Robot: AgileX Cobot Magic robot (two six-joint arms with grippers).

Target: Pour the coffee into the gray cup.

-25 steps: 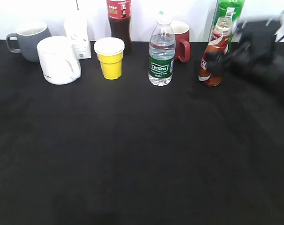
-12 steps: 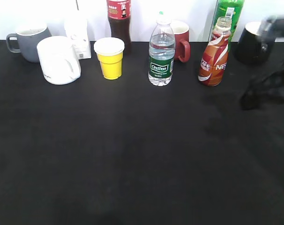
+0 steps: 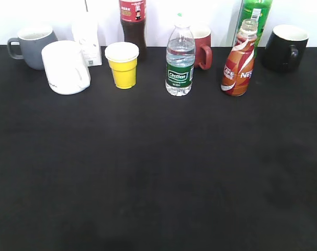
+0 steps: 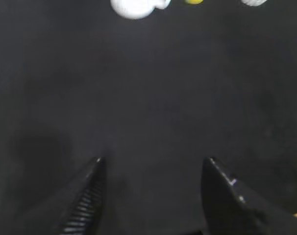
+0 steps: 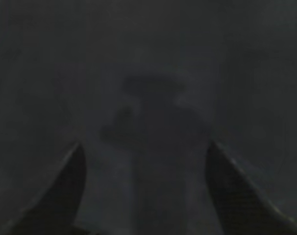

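The orange-red Nescafe coffee bottle stands upright and uncapped at the back right of the black table. The gray cup stands at the far back left, handle to the left. Neither gripper shows in the exterior view. My left gripper is open and empty over bare black cloth. My right gripper is open and empty over bare black cloth.
A white mug, a white carton, a yellow cup, a cola bottle, a water bottle, a red mug, a green bottle and a black mug line the back.
The right arm has let go of the coffee bottle, pulled away to the right and left the exterior view. The bottle stays upright in place.
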